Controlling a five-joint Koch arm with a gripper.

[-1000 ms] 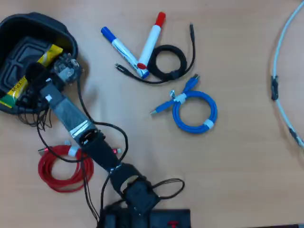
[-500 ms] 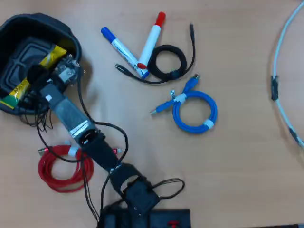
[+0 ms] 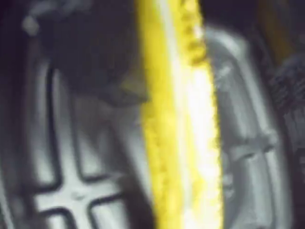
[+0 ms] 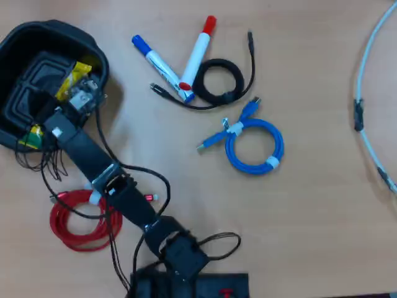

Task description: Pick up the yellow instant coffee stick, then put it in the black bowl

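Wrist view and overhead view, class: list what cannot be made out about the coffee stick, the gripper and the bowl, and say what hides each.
- Yellow instant coffee stick: wrist view is blurred, so its lettering is unreadable; both ends are cut off by the frame.
- Same stick, overhead view: the middle is hidden by the arm; only yellow and green bits show.
- Gripper: too small and cluttered to tell open from shut.
- Black bowl: the arm covers part of the ribbed floor.

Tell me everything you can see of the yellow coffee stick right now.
The yellow instant coffee stick is a long, narrow, glossy-looking sachet. In the overhead view it lies tilted over the black bowl, a green end showing near the bowl's lower rim, its middle hidden under the arm. The claw sits over it; whether it grips is unclear. In the blurred wrist view it runs top to bottom above the bowl's ribbed bottom.
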